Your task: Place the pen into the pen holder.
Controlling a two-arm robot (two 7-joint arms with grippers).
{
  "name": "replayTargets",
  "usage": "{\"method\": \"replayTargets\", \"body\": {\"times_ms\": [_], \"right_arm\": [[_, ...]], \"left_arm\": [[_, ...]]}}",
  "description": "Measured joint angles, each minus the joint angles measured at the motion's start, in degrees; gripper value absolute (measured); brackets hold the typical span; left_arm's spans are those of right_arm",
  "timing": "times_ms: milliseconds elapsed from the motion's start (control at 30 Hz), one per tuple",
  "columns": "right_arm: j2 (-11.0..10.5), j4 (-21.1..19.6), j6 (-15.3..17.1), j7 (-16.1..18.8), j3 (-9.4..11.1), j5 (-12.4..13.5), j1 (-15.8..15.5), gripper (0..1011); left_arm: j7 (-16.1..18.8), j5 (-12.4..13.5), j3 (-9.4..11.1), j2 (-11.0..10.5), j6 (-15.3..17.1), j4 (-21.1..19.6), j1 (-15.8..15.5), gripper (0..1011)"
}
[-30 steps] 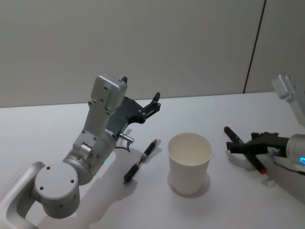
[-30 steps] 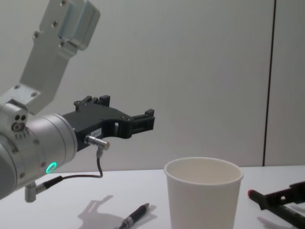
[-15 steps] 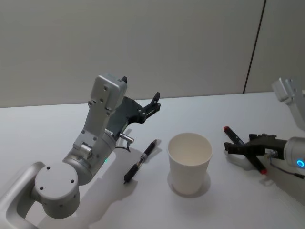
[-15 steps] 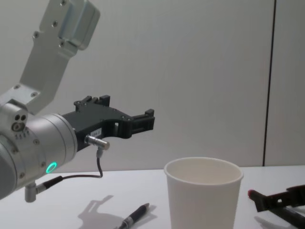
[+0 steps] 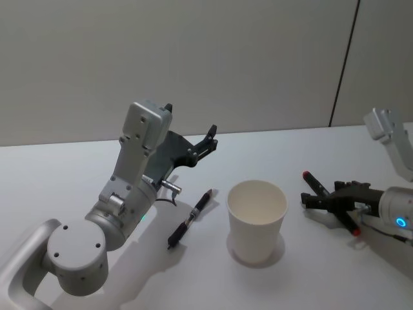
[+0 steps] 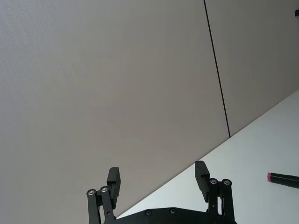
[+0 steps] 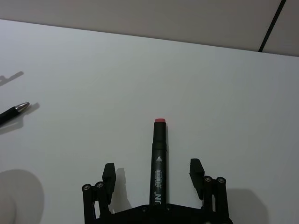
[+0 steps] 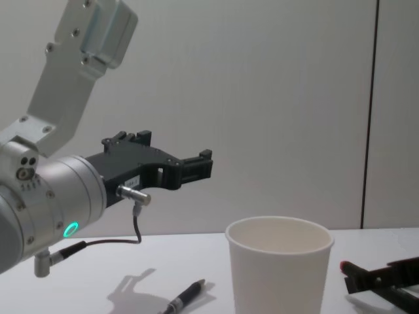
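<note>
One paper cup (image 5: 257, 219) stands on the white surface (image 5: 64, 168), and two pens lie there. The silver-tipped pen (image 5: 189, 219) is to its left and the red-tipped pen (image 7: 159, 158) to its right, both near but clear of it. The red-tipped pen's middle is hidden under the right pincer (image 7: 153, 169), whose fingers spread wide either side of the barrel without touching it. The left pincer (image 6: 158, 171) hangs raised above the surface, wide open, holding nothing.

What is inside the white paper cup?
Nothing visible: the paper cup shows bare white inside, though its near wall hides part of the floor. The black pen and red-tipped marker lie outside.
</note>
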State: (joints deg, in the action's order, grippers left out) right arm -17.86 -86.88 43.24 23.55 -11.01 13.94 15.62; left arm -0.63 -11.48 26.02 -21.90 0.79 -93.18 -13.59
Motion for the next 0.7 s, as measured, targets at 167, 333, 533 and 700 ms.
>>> {"method": "replayTargets", "body": {"times_ms": [167,333,533,700], "right_arm": [[0.11,0.42,-0.35,-0.15,-0.07,-0.28,0.10,946],[0.17,0.65,-0.54,-0.30,-0.13,-0.50,0.16,805],[0.23,0.85,-0.67,-0.32,-0.25,-0.59,0.22,759],[0.25,0.98,-0.73,-0.33,-0.33,-0.65,0.25,727]], "left_arm": [[0.00,0.00,0.00,0.00,0.00,0.00,0.00,1001],[0.00,0.00,0.00,0.00,0.00,0.00,0.00,1001],[0.00,0.00,0.00,0.00,0.00,0.00,0.00,1001],[0.00,0.00,0.00,0.00,0.00,0.00,0.00,1001]]}}
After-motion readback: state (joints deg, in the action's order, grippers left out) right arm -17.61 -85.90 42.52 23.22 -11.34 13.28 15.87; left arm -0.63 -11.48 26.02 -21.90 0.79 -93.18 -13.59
